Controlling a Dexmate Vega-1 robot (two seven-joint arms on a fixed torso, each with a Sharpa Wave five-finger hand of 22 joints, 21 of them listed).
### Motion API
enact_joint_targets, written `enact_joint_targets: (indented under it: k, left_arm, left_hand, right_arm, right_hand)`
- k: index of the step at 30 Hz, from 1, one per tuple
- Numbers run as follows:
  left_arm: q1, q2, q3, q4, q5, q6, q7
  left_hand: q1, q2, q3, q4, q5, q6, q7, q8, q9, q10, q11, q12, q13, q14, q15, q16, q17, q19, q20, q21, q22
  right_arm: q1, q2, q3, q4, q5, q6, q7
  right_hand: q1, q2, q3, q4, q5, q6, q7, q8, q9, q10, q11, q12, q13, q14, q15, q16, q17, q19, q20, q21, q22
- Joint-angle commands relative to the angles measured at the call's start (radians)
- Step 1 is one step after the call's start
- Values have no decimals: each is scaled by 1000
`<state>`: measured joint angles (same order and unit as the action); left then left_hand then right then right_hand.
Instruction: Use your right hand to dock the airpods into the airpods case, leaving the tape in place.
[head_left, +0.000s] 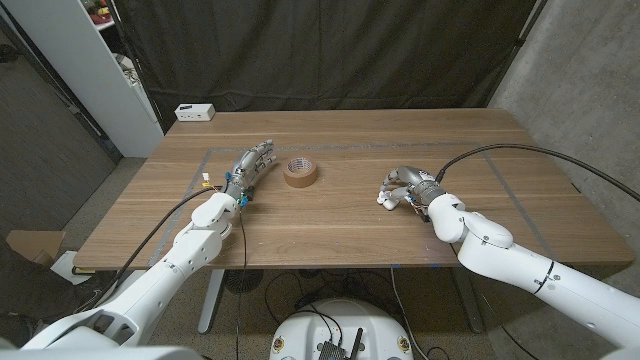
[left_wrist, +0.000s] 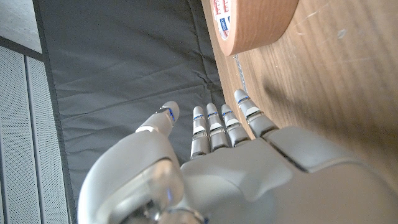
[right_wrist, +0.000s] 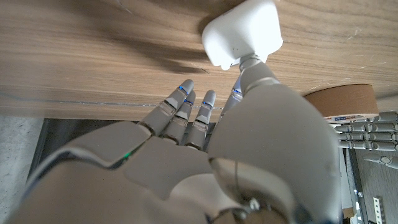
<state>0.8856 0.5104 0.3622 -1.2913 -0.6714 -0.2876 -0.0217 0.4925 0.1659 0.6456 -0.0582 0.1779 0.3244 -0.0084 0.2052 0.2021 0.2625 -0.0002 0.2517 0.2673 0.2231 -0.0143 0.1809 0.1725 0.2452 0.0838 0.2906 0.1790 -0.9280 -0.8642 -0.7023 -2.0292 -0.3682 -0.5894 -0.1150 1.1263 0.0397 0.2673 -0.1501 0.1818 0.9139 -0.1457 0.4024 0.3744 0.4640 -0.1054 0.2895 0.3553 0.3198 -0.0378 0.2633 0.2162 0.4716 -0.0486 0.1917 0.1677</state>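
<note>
A white airpods case (head_left: 385, 199) lies on the wooden table right of the middle. My right hand (head_left: 407, 187) stands just right of it, and its thumb tip touches the case (right_wrist: 244, 34) while the other fingers (right_wrist: 186, 109) reach past without holding it. I cannot tell whether the lid is up. A brown tape roll (head_left: 300, 171) lies flat at the table's middle, a couple of hand widths left of the case. My left hand (head_left: 250, 166) waits left of the tape (left_wrist: 255, 22) with its fingers (left_wrist: 214, 127) straight and apart, holding nothing.
A small white box (head_left: 195, 112) sits at the table's far left corner. A dark curtain (head_left: 330, 50) hangs behind the table and a white shelf (head_left: 75, 60) stands at the far left. Cables run along both arms.
</note>
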Motion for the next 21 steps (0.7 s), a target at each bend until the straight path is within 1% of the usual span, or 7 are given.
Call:
enact_joint_targets:
  k: [1, 8, 10, 15, 16, 21]
  left_arm:
    - [4, -2, 0, -2, 0, 3, 6]
    - [7, -6, 1, -2, 1, -4, 7]
    - [9, -6, 1, -6, 2, -4, 12]
    - [14, -5, 2, -13, 5, -2, 18]
    - [15, -5, 2, -14, 5, -2, 18]
    - [16, -5, 3, -18, 7, 1, 22]
  left_hand:
    - [-7, 4, 2, -5, 6, 1, -7, -2, 6, 7, -5, 4, 3, 0, -5, 2, 0, 11, -1, 0, 5]
    - [-8, 4, 2, -6, 6, 1, -7, -2, 6, 7, -5, 3, 4, 0, -6, 2, 0, 12, 0, -1, 5]
    - [-8, 4, 2, -6, 6, 0, -7, -2, 6, 6, -5, 3, 4, 0, -5, 2, 0, 12, -1, -1, 5]
    - [-8, 5, 2, -6, 6, 1, -7, -2, 6, 7, -4, 4, 4, 0, -5, 2, 0, 12, -1, -2, 5]
    - [-8, 5, 2, -6, 6, 0, -8, -2, 6, 6, -4, 3, 4, 1, -5, 2, 0, 12, -1, -2, 5]
    - [-8, 5, 2, -7, 6, 0, -10, -2, 6, 6, -6, 3, 4, 0, -6, 2, 0, 12, 0, -3, 5]
  right_arm:
    - [-9, -11, 13, -21, 13, 7, 11]
    - [-15, -18, 24, -28, 27, 31, 12]
    - [-18, -21, 28, -31, 32, 39, 12]
    - [-32, -30, 43, -37, 44, 63, 1]
    - [-35, -33, 46, -38, 46, 67, 1]
    - [-51, -47, 56, -47, 54, 80, 2]
  right_hand:
    - [7, 5, -3, 1, 5, -5, -3, -4, 4, -2, -5, 7, 7, 3, -157, -3, 4, -7, -25, -3, 2]
    - [4, 10, -6, 4, 5, -10, -3, -6, 4, -3, -10, 7, 10, 4, -158, -2, 5, -9, -25, -3, 2]
    - [7, 9, -7, 2, 5, -11, -3, -7, 3, -2, -9, 8, 11, 5, -157, -3, 4, -8, -23, -3, 2]
    - [11, 9, -8, -1, 6, -12, -6, -8, 3, 0, -8, 9, 14, 5, -158, -3, 4, -9, -23, -3, 2]
    - [11, 10, -8, -1, 6, -11, -6, -8, 3, 1, -15, 9, 15, 5, -159, -4, 4, -8, -23, -2, 2]
    - [10, 11, -11, 1, 6, -10, -9, -8, 2, 2, -12, 10, 17, 7, -160, -3, 4, -8, -22, -2, 2]
